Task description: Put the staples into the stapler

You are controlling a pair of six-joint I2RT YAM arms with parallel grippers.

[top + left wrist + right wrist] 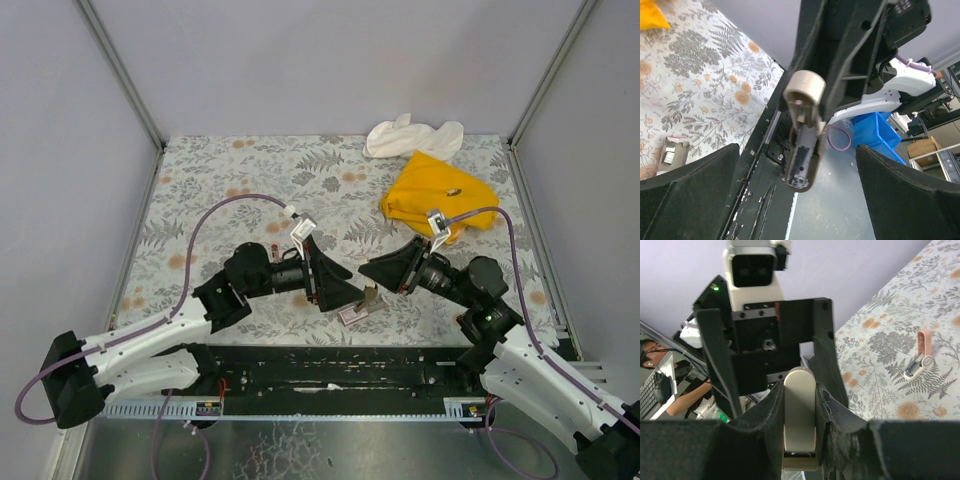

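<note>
My right gripper is shut on the beige stapler and holds it above the table; in the right wrist view the stapler sits squeezed between the jaws of the right gripper. In the left wrist view the stapler hangs open with its dark magazine showing. My left gripper faces it, open and empty, with its fingers wide on both sides of the stapler. The pink staples box lies on the table just below both grippers; it also shows in the left wrist view.
A yellow cloth and a white cloth lie at the back right. A small pink-and-white object lies on the floral table behind the left arm. The black rail runs along the near edge. A blue bin stands beyond the table.
</note>
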